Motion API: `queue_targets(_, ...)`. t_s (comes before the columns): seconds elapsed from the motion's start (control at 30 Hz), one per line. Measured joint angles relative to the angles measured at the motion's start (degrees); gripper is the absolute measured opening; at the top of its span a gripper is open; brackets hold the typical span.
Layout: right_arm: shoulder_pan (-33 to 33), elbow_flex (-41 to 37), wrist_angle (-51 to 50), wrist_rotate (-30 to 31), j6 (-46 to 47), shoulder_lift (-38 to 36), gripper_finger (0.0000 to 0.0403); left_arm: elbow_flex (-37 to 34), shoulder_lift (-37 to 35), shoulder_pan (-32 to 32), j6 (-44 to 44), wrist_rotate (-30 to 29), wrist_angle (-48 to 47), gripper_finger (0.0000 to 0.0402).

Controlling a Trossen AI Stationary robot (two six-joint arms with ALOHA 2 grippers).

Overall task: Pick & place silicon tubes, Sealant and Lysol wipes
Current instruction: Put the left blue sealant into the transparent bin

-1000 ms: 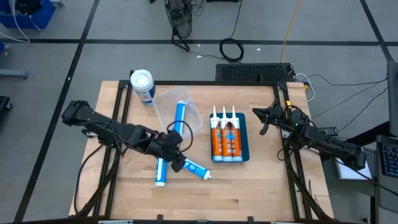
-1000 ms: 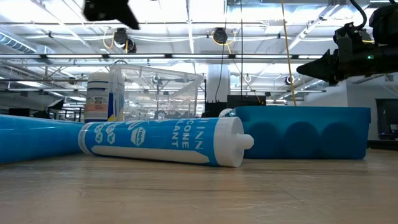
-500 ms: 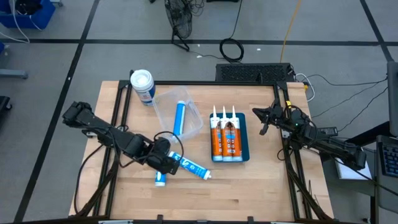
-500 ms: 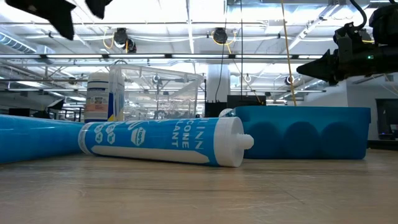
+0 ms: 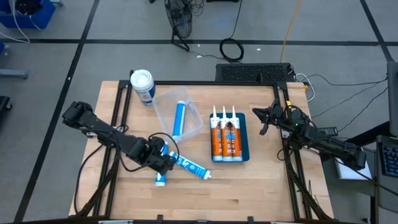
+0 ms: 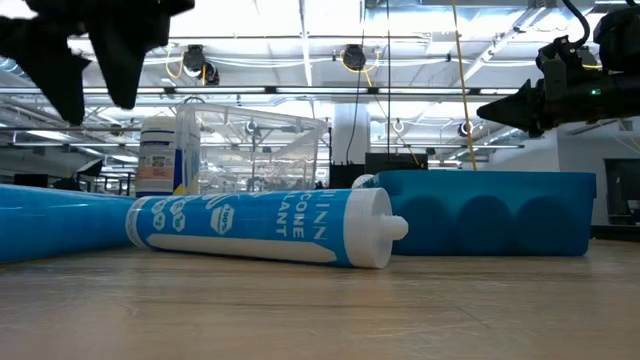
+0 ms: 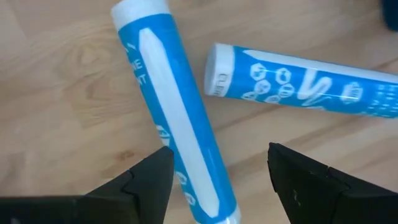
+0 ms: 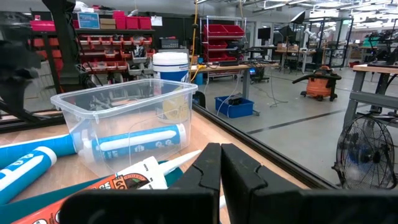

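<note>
Two blue-and-white silicone tubes lie on their sides on the wooden table: one (image 5: 160,174) (image 7: 171,106) and a second (image 5: 193,167) (image 7: 298,84) (image 6: 260,225) angled beside it. My left gripper (image 5: 165,158) (image 7: 217,183) hovers open over the first tube, pointing down, with a finger on either side of it and not touching. A third blue tube (image 5: 179,118) lies in a clear bin (image 5: 177,112). Three orange sealant tubes (image 5: 225,140) lie in a blue tray (image 5: 244,140). The Lysol wipes (image 5: 142,86) stand upright at the far left corner. My right gripper (image 5: 267,118) (image 8: 221,168) is shut and level at the table's right edge.
The clear bin (image 6: 250,150) stands just beyond the two loose tubes, and the blue tray (image 6: 490,210) is to their right. Bare wood (image 5: 261,186) stretches along the near edge. Cables and a fan lie on the floor behind the table.
My left gripper has come down and moved toward the table's near-left, from beside the clear bin to above the two loose tubes, rolling its wrist as it went. It has stayed open. The tubes have not moved.
</note>
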Motion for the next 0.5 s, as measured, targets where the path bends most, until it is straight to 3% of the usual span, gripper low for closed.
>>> queue_targets(0.17,0.0,0.0,0.0,0.0,0.0,0.0,0.0000,-2.3,0.0,0.9,0.3,2.8,1.2,0.0260)
queue_targets(0.5,0.0,0.0,0.0,0.0,0.0,0.0,0.0000,-2.5,0.0,2.5,0.6,2.8,1.1,0.0260)
